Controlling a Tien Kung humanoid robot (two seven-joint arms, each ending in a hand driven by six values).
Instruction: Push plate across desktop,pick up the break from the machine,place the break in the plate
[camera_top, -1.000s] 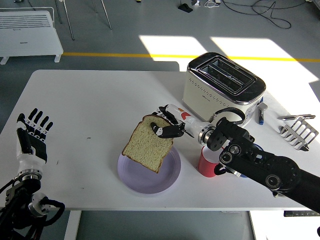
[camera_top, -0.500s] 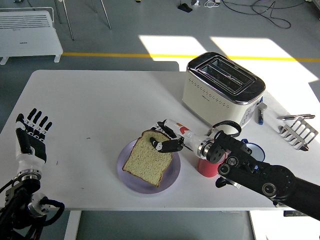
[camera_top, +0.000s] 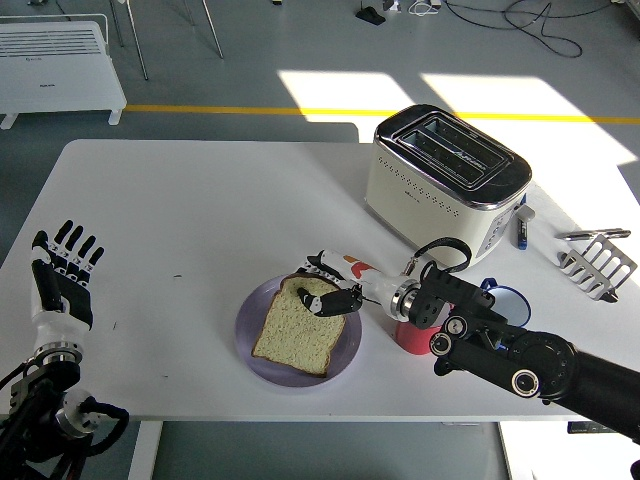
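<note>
A slice of bread (camera_top: 297, 328) lies flat on the lilac plate (camera_top: 252, 356) near the table's front edge. My right hand (camera_top: 330, 288) reaches in from the right and its fingers still pinch the slice's top right corner. The cream toaster (camera_top: 446, 171) stands at the back right with empty slots. My left hand (camera_top: 62, 276) rests at the left edge, fingers spread, holding nothing.
A red cup (camera_top: 412, 335) stands just right of the plate, under my right forearm. A blue-rimmed dish (camera_top: 505, 298) shows behind the arm. A metal toast rack (camera_top: 597, 262) sits at the far right, and a small dark item (camera_top: 522, 229) lies by the toaster.
My right hand has lowered the tilted bread slice toward the near edge until it lies flat on the plate. The left hand has not moved.
</note>
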